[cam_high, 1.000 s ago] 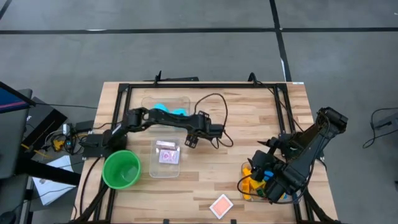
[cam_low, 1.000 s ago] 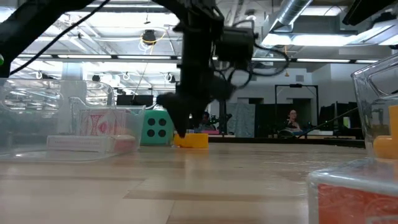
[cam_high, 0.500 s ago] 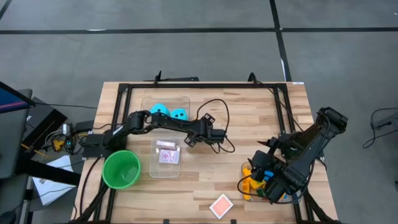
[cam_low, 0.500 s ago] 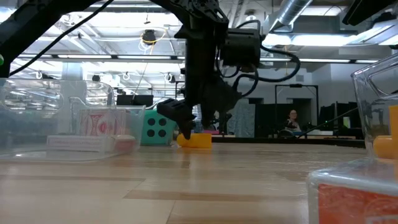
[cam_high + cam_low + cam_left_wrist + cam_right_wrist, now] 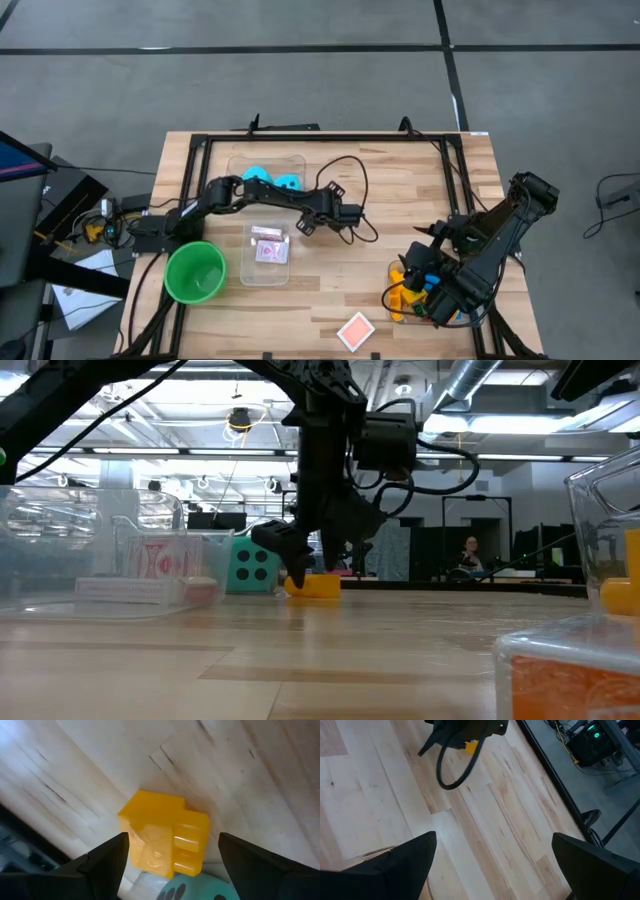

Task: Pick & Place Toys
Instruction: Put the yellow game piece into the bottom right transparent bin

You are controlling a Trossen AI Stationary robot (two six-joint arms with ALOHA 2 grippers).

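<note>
Shifted since earlier: left gripper [image 5: 170, 857] has swung closer around the yellow brick [image 5: 164, 839].
Its jaws straddle the brick unclenched on the counter [image 5: 400, 215]; right gripper [image 5: 490, 865] hangs released over its bin.

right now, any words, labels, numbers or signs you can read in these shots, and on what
No readable words, labels or numbers in any view.
Cyan foam die: black dots only, no digits.
Playing cards in the clear bin: red-and-white back pattern, no legible print.
Loose playing card on the table: pattern only, too small to read.
Yellow brick under the open left gripper: plain, no marking visible.
</note>
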